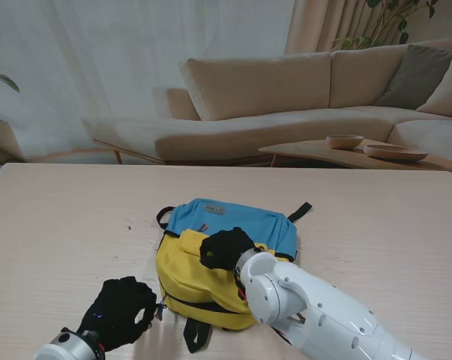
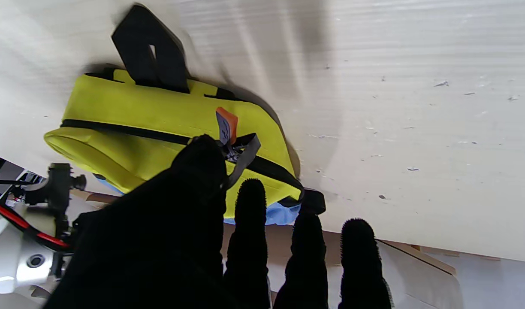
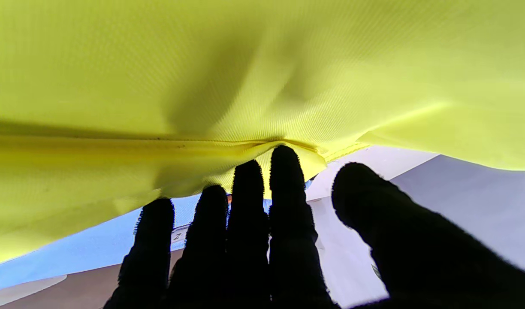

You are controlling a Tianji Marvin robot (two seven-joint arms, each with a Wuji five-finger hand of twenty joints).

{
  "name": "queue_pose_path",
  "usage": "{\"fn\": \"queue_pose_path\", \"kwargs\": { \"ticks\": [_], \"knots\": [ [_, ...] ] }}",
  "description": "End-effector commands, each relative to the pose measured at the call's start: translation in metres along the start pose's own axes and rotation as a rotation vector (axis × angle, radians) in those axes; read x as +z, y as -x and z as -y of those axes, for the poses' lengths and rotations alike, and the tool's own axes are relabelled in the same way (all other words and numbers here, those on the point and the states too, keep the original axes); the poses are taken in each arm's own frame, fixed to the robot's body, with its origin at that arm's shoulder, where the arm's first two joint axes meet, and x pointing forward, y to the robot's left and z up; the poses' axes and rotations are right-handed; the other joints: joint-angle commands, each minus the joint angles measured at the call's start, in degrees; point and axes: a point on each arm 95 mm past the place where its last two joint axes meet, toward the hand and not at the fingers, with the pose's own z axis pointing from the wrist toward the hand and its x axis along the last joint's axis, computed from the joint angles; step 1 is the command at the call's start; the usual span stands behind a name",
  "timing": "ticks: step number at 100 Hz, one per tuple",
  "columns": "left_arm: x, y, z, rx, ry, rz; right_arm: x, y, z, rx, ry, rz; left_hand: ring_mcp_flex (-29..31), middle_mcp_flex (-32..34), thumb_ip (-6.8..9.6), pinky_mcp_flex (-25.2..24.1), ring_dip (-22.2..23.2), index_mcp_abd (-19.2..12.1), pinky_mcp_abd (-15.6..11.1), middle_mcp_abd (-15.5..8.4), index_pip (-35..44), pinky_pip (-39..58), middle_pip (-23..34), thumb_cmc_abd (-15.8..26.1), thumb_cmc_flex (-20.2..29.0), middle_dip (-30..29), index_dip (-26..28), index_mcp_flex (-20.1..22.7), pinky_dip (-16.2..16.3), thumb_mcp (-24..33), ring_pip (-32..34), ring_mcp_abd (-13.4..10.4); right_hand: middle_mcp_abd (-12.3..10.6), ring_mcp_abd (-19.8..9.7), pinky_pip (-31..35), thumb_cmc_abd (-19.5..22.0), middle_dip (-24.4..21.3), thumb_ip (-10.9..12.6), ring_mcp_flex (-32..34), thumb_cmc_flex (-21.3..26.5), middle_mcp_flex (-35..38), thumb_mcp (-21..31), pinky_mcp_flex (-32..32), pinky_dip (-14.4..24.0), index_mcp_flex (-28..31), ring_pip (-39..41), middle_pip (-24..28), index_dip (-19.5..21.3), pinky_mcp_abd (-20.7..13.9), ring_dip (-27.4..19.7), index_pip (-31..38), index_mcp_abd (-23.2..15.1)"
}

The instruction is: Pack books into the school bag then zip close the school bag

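You have one school bag (image 1: pixel 226 259) on the table (image 1: pixel 61 225), yellow toward you and blue farther from you, and no book is visible outside it. Two hands are at work. Your left hand (image 1: pixel 121 309) sits at the bag's near left corner; in its wrist view the thumb and first finger pinch the grey zipper pull (image 2: pixel 241 156) beside an orange tab (image 2: pixel 227 122), while the other three fingers (image 2: pixel 307 240) stand straight and apart, clear of the cloth. Your right hand (image 1: pixel 226 249) lies on top of the bag's yellow front; its four fingers (image 3: pixel 284 180) are slightly apart, tips pressing the yellow fabric, thumb spread aside, gripping nothing
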Motion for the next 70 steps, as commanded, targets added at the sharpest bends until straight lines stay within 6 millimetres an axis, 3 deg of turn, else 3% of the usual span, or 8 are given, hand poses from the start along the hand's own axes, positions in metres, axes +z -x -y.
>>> {"fn": "queue_pose_path", "kwargs": {
  "ticks": [1, 44, 58, 70],
  "knots": [
    [0.001, 0.004, 0.0, -0.02, 0.007, 0.015, -0.009, 0.004, 0.028, 0.007, -0.062, 0.004, 0.6, 0.8, -0.97, -0.9, 1.2, -2.5, 0.3, 0.3, 3.0, 2.2, 1.3, 1.6, 2.1, 1.0, 0.7, 2.5, 0.8, -1.2, 1.2, 0.6, 4.8, 4.7, 6.3, 0.1, 1.7, 1.9, 3.5, -2.0, 0.4, -0.2, 3.3, 3.3, -1.4, 4.1, 2.3, 0.9, 5.8, 1.5, 0.7, -1.5],
    [0.004, 0.004, 0.008, 0.001, 0.012, -0.005, -0.029, -0.009, 0.007, 0.021, 0.039, -0.071, 0.8, 1.3, -0.67, -0.9, 1.3, -3.1, 0.4, 0.3, 2.9, 2.8, 1.3, 1.8, 2.4, 2.5, 0.0, 2.8, 0.5, -2.1, 1.7, 0.8, 4.8, 4.6, 6.7, -0.4, 1.8, 1.7, 3.6, -1.9, 0.3, 0.3, 3.7, 3.4, -1.4, 4.6, 3.0, 1.3, 6.3, 1.7, 1.7, -1.1],
    [0.002, 0.001, 0.01, 0.015, 0.003, -0.01, -0.03, -0.007, 0.015, 0.003, 0.004, -0.062, 1.0, 1.5, -0.61, -0.8, 1.3, -3.3, 0.5, 0.3, 2.9, 3.0, 1.3, 1.8, 2.4, 2.9, 0.0, 2.8, 0.5, -2.1, 1.7, 0.8, 5.7, 6.7, 9.2, -0.5, 1.6, 1.7, 7.2, -1.8, 3.3, 0.4, 6.6, 4.5, 1.6, 5.9, 2.9, 1.2, 8.9, 2.2, 2.3, -0.1],
    [0.002, 0.0, 0.01, 0.014, 0.004, -0.015, -0.032, -0.002, 0.025, -0.003, -0.033, -0.058, 0.9, 1.6, -0.59, -0.9, 1.3, -3.3, 0.5, 0.4, 2.9, 3.2, 1.3, 1.8, 2.4, 3.3, 0.1, 2.8, 0.5, -2.0, 1.7, 0.9, 6.6, 8.6, 12.3, -1.7, 1.4, -0.3, 11.0, -1.6, 7.1, 1.6, 9.6, 5.8, 4.5, 7.3, 2.9, -0.7, 11.2, 2.7, 3.5, 0.4]
  ]
}}
